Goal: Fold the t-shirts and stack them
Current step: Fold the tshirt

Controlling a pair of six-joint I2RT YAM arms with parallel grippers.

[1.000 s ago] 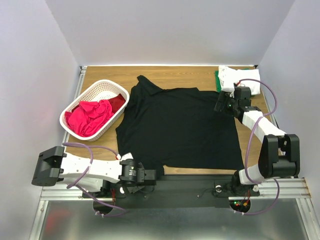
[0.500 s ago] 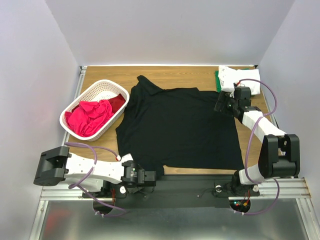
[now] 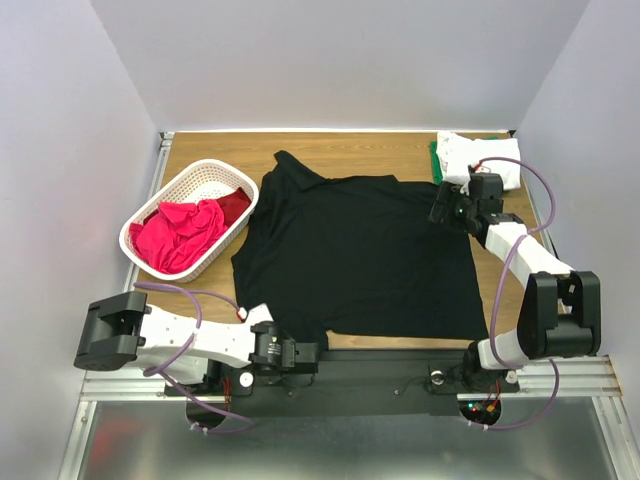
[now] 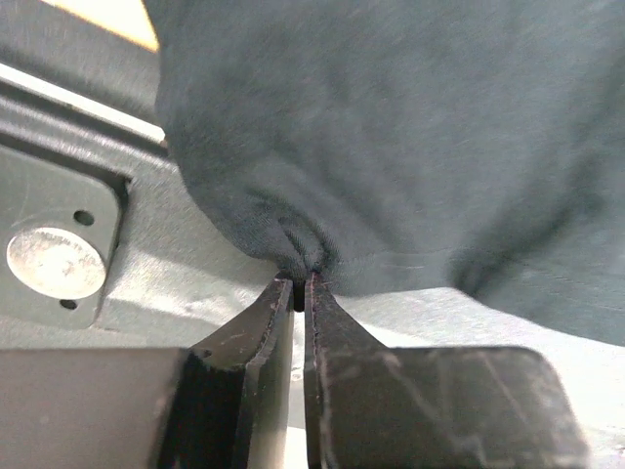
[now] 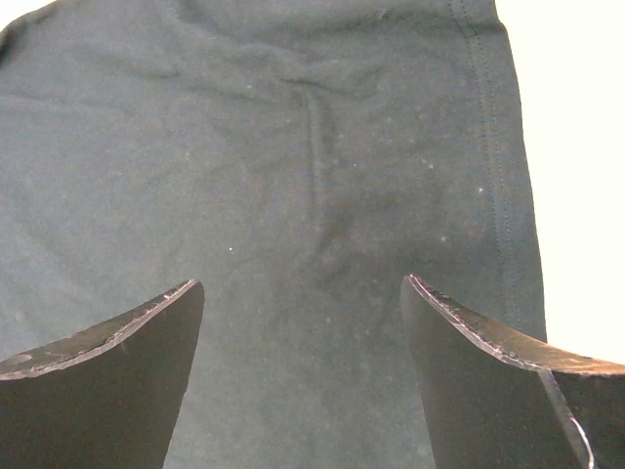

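Left wrist: L gripper point(image 4: 301, 282) has clamped onto black t-shirt point(image 4: 391, 127) corner

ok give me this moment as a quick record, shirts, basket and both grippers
black t-shirt: spread flat on the table
left gripper: shut on a pinch of the black t-shirt's near-left edge
right gripper: open, over the black t-shirt's far right part
basket: far left, holds a pink t-shirt and a red t-shirt
white t-shirt: folded, far right corner, green t-shirt showing at its left edge
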